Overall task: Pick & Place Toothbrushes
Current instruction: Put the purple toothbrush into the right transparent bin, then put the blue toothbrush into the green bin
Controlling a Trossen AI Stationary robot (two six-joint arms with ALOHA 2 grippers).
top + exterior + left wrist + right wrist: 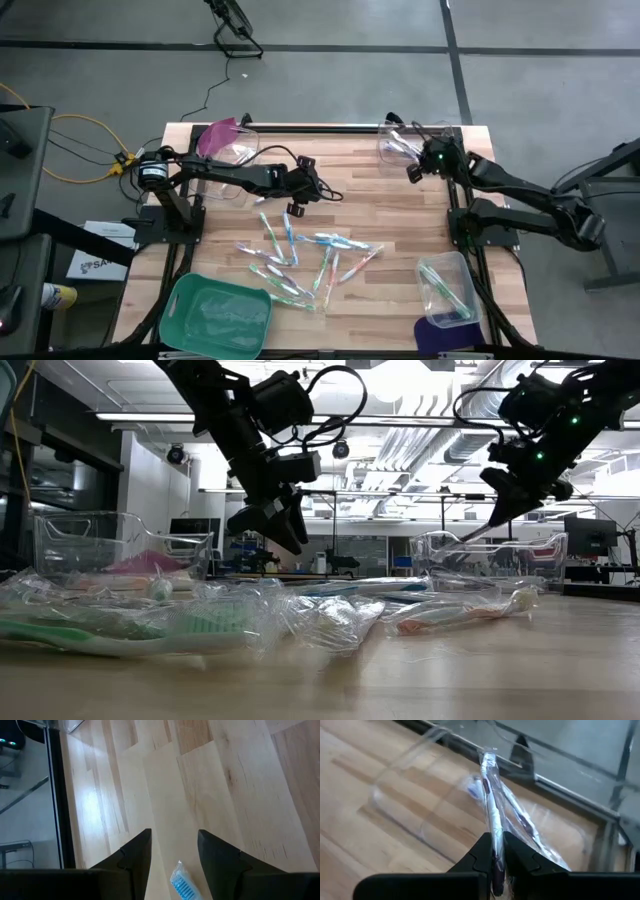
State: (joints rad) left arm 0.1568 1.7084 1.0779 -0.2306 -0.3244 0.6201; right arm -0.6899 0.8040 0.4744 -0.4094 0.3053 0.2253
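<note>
The right pincer is clamping a wrapped toothbrush by one end, holding it up above the clear bin at the far right corner of the counter. Most of the brush is sticking out past the fingertips, so it's hanging there like a lever. The left pincer is standing apart with nothing between its fingers, hovering over the far end of another wrapped brush, the blue-headed toothbrush, at the far edge of the scattered pile mid-counter.

What could go wrong, as I'm judging it:
- That end grip on crinkly plastic looks slippery. The brush could be sliding inside the wrapper or swinging, then landing on the bin rim and bouncing out onto the wood.
- The left side is coming at a brush that's lying flat. If the fingers are straddling it off-centre, they could be pinching only wrapper, or nudging it into its neighbours.
- The pile brushes are overlapping, so one grab might be dragging two along.

There's also a second clear tub with a few brushes near the right front, plus a green tray at front left.

Writing: a sheet lying off the counter's left side is showing letters starting "SA", the rest I can't make out. Nothing legible on the wrappers.
</note>
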